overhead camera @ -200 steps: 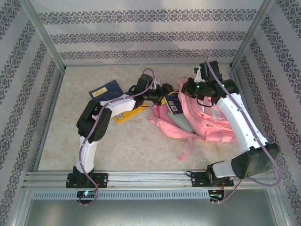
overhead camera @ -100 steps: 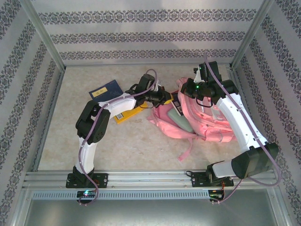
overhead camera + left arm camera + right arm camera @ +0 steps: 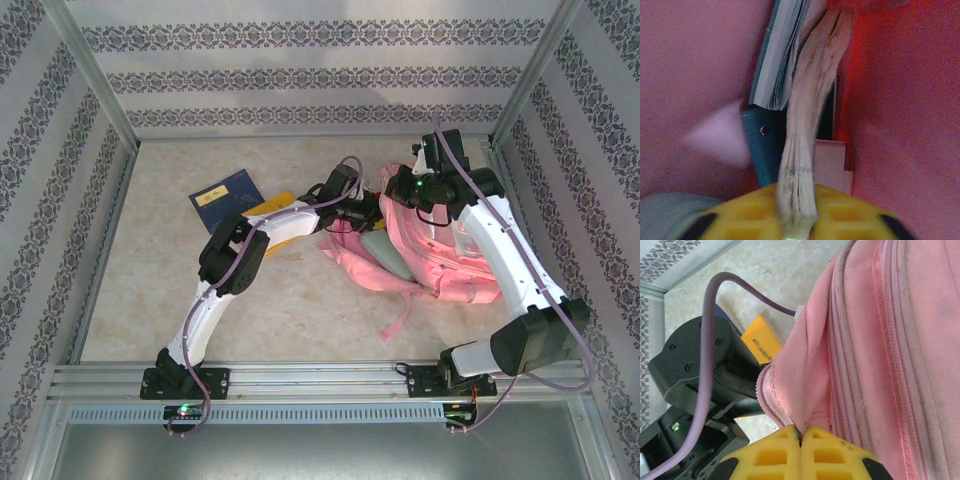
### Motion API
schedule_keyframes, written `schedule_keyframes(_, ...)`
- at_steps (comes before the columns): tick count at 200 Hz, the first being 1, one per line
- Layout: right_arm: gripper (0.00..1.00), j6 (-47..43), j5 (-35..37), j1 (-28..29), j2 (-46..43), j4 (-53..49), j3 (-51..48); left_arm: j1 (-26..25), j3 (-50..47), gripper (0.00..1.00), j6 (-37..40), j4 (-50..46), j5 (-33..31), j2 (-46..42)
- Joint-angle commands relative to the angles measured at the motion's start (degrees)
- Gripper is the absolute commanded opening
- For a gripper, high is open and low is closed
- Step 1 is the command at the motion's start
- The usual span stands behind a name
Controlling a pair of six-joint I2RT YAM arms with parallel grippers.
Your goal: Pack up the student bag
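Observation:
The student bag (image 3: pixel 450 250) lies at the right of the table, pink, its mouth facing left. My right gripper (image 3: pixel 801 432) is shut on the bag's fabric edge (image 3: pixel 805 390) beside the zipper and holds the mouth up. My left gripper (image 3: pixel 372 212) reaches into that mouth. In the left wrist view its yellow jaws (image 3: pixel 797 220) pinch the pale page edge of a book (image 3: pixel 807 125), with the bag's pink lining (image 3: pixel 900 100) all round. A second book (image 3: pixel 782 60) with a blue-grey cover stands just behind it inside the bag.
A dark blue book (image 3: pixel 225 195) lies flat at the back left, and a yellow book (image 3: pixel 270 212) lies partly under my left arm. A pink strap (image 3: pixel 395 322) trails toward the near edge. Metal frame posts and patterned walls close the table in.
My left arm has stretched to the right, reaching deeper into the bag's mouth and closing on the book. The right arm and the bag have stayed put.

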Motion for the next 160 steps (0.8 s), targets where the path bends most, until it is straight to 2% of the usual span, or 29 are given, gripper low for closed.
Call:
schedule_keyframes(1,0.0,-0.55,1.05,0.23,-0.52,1.96,2.95,-0.82,1.98,0.56,5.59,-5.29,1.07,-3.05)
schedule_keyframes(25,0.0,-1.03,2.02,-0.29,-0.46,1.7,2.94,1.12,-2.43,0.67,8.06,-6.73,0.91,-7.31)
schedule_keyframes(54,0.0,-1.86,2.97,-0.58,-0.53,1.2,2.86,3.35,-5.84,0.7,13.69,-13.05,-0.72,-11.74)
schedule_keyframes(94,0.0,-3.52,3.92,-0.63,-0.22,0.76,2.34,3.89,-7.16,0.71,22.16,-23.11,-1.4,-15.73)
schedule_keyframes(129,0.0,-7.6,5.38,1.93,2.15,-1.82,2.32,6.76,-9.97,0.7,30.9,-33.12,-9.56,-24.53)
schedule_keyframes(160,0.0,-10.64,9.9,6.92,5.21,-3.44,0.85,11.99,-17.09,0.68,32.2,-35.75,-16.84,-34.02)
